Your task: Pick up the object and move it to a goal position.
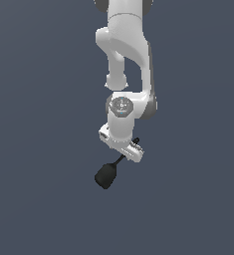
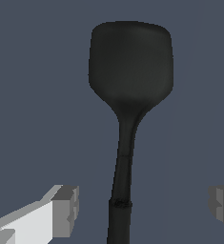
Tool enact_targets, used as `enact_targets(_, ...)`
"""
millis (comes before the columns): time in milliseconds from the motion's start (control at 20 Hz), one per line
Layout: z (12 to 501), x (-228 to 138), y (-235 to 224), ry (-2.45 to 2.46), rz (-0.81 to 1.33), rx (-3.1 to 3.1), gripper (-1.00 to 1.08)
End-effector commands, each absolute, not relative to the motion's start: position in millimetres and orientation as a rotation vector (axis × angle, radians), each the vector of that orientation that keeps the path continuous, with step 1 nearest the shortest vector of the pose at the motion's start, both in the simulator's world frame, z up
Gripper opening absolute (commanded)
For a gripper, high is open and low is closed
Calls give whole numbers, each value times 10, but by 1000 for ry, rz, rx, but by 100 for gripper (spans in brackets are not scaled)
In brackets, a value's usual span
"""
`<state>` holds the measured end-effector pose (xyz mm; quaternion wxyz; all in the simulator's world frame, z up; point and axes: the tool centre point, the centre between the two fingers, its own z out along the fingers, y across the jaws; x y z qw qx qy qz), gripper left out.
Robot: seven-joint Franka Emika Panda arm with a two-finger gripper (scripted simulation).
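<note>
The object is a small black spatula (image 1: 106, 175) lying flat on the grey floor; its rounded-square head points toward the exterior view's lower left. The thin handle runs up under the white hand. My gripper (image 1: 124, 151) hovers directly over the handle, with the fingers visible in the exterior view. In the wrist view the spatula (image 2: 129, 66) fills the middle, and its handle passes between the two grey fingertips (image 2: 66, 209). My gripper (image 2: 144, 209) is open, with a clear gap on each side of the handle. The handle sits closer to one fingertip than the other.
A plain dark grey floor (image 1: 39, 199) surrounds the spatula on all sides. The white arm (image 1: 126, 45) rises above the gripper toward the top of the exterior view. No other objects or goal marker show.
</note>
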<state>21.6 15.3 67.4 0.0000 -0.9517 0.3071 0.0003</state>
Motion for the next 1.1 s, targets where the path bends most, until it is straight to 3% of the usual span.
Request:
enact_targets(0,660,217,154,965,1,-2990,100)
enact_targets(750,170,217,153,972,0,-2987,100)
enact_targets(800,170,217,153,972,0,-2987,-100)
enact_targets(1050,170,217,153,972,0,-2987,-100)
